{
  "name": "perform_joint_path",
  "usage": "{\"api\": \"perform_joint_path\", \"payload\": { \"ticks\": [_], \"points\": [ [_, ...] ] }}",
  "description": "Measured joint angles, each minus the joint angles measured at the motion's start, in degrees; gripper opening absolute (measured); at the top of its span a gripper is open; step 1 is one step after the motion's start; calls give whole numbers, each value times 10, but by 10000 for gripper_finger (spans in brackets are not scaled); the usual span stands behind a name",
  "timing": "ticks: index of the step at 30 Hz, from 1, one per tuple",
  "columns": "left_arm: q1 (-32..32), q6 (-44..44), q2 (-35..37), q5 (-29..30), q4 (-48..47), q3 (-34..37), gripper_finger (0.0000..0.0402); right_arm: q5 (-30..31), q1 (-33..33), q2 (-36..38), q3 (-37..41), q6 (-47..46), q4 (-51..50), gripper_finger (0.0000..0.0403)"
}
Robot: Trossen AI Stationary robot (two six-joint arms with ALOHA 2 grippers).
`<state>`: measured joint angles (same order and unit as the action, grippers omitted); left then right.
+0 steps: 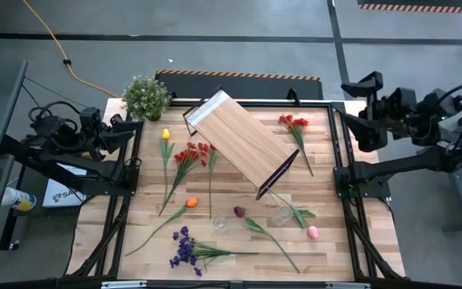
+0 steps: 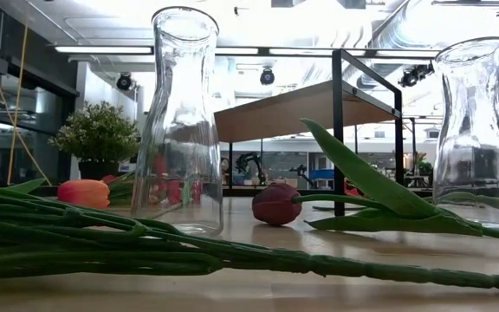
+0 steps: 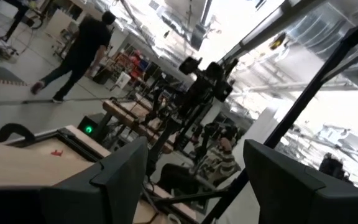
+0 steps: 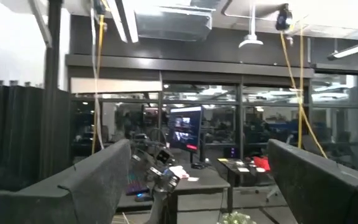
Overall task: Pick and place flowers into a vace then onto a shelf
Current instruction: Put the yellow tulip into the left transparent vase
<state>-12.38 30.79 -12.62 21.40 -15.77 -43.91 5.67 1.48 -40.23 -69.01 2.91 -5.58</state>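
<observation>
So far: nothing is placed; the task looks unstarted, judging by how things lie.
Flowers: all lie loose on the table (image 1: pixel 351 249). A yellow tulip (image 1: pixel 165 135), a red spray (image 1: pixel 191 154) and an orange tulip (image 1: pixel 191 203) lie on the left half; a purple spray (image 1: pixel 184 249) lies near the front edge; a maroon tulip (image 1: pixel 239 212) and a pink tulip (image 1: pixel 313 233) lie toward the front right; a second red spray (image 1: pixel 293 122) lies beside the shelf's right side.
Vases: two clear glass vases, the left vase (image 2: pixel 178 121) and the right vase (image 2: pixel 479 130), stand upright near the front, both empty of stems.
Shelf: the shelf (image 1: pixel 239 140) sits diagonally mid-table, nothing on its board.
Left: every flower must go into a vase, then a vase onto the shelf.
Left gripper (image 3: pixel 191 180): raised off the table's left edge, fingers apart, holding nothing.
Right gripper (image 4: pixel 197 180): parked beyond the right edge, fingers wide, holding nothing.
Potted plant (image 1: pixel 145 96): at the back left corner.
</observation>
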Motion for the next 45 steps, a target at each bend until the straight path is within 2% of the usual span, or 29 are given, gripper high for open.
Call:
{"api": "perform_joint_path", "payload": {
  "ticks": [3,6,19,24,29,36,40,45],
  "points": [
    [0,-3,-34,-3,-6,-26,299,9,0,2,0,0,-1,365],
    [0,-6,-81,-3,-50,-74,299,16,0,2,0,0,-2,366],
    [0,25,-302,32,-358,-360,298,17,0,2,1,1,-28,365],
    [0,59,-361,36,-454,-428,299,17,0,2,1,1,-38,366],
    [0,87,-392,45,-502,-450,298,32,0,2,1,-8,-50,366],
    [0,107,-398,46,-521,-450,298,113,0,2,1,-14,-99,365],
    [0,144,-398,46,-552,-450,298,168,0,2,1,-15,-126,366],
    [0,199,-398,47,-596,-450,298,206,0,2,1,-15,-137,366]
  ]
}}
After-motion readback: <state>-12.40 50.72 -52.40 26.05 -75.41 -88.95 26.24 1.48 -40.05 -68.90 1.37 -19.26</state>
